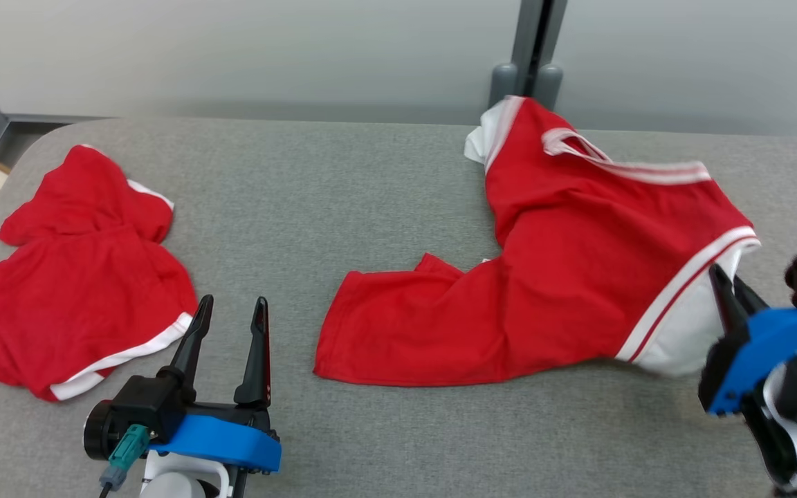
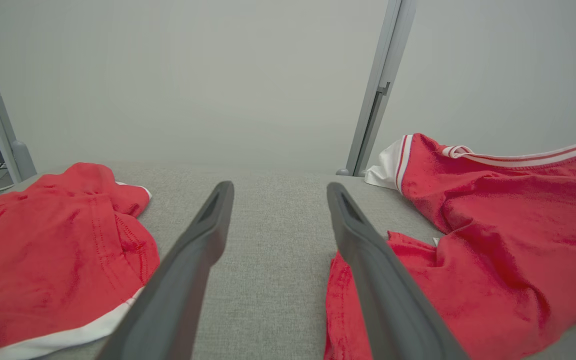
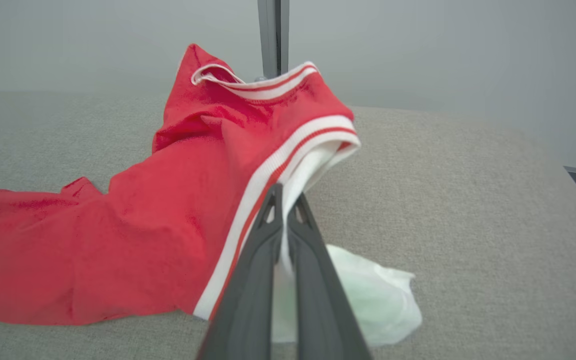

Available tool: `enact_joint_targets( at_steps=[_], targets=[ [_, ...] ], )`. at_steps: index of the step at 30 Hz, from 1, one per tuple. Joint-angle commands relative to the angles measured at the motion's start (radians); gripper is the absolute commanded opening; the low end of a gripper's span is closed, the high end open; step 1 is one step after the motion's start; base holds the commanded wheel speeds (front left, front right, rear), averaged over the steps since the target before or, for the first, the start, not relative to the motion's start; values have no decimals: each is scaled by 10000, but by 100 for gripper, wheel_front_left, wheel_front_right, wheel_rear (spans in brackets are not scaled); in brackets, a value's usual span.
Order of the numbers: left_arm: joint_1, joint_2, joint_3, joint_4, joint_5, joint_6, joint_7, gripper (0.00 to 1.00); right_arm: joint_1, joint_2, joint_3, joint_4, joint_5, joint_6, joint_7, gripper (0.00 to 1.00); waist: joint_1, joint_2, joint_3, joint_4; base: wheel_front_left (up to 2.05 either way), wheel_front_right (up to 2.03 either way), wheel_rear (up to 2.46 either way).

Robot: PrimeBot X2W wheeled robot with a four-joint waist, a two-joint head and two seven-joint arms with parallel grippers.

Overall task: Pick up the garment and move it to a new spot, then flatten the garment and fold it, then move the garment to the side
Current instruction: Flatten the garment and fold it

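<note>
Because the right fingers (image 3: 263,240) are clenched on little more than the white cloth just inside the striped band, the hold looks thin. The fabric runs up between the two closed tips, and I cannot tell whether one layer or several are caught. If only the white sleeve (image 3: 373,295) is pinched, a lift could let it slide out. It could also raise that part alone and leave the red body heaped on the counter (image 3: 468,200).

Outward from the grip, the red-and-white jersey (image 1: 564,277) lies crumpled on the right half of the counter. Its other sleeve is bunched at the back edge beside the grey post (image 1: 533,41), and its hem stretches toward the middle. Hauled from this single side point, it would probably hang in a twisted rope and land more rumpled than it lies now, which would make the flattening harder. A pull away from the post might also drag the other sleeve across the counter rather than lift it clear.

The left fingers (image 1: 192,339) stand released and apart over bare counter, holding nothing. They sit between the jersey's hem and a second red garment (image 1: 87,277) on the left, and a careless reach could snag that one instead.
</note>
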Motion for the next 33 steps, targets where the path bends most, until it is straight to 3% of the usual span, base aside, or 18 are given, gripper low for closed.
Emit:
enact_joint_targets(
  at_steps=[1,4,7,11,17,18,19,25,33],
  targets=[
    [72,51,32,-38,-9,-38,-47,100,455,34,-5,-566,308,5,218,0,1,-1,-73,-153,0,0,0],
    [69,88,85,-108,-13,-12,-47,100,1144,39,-26,-1638,910,3,669,0,1,-1,-3,-285,0,0,0],
    [-77,97,98,-178,-11,-12,-47,100,1341,40,-248,-1702,1158,5,888,0,1,-1,206,-340,0,0,0],
    [-338,95,81,-244,-1,-19,-47,100,621,37,-499,-507,743,5,595,0,1,-1,561,-318,0,0,0],
    [-645,61,-87,-172,49,-39,-47,100,-882,29,-1117,2277,-626,3,-634,0,1,-1,851,-98,0,0,0],
    [-668,55,-107,-144,51,-42,-47,100,-1074,34,-1217,2700,-749,3,-780,60,1,-1,854,-63,0,0,0],
    [-697,55,-124,-119,44,-44,-47,100,-1282,31,-1408,3088,-746,3,-944,100,1,-1,849,-24,0,0,0],
    [-483,116,-9,-2,10,-48,-47,100,-1695,29,-1777,4062,-960,3,-1847,100,1,-1,560,-16,0,0,0],
    [8,121,332,19,-64,90,-47,100,-696,32,-1177,2694,-496,3,-3610,100,1,-1,-164,-454,0,0,0]
  ],
)
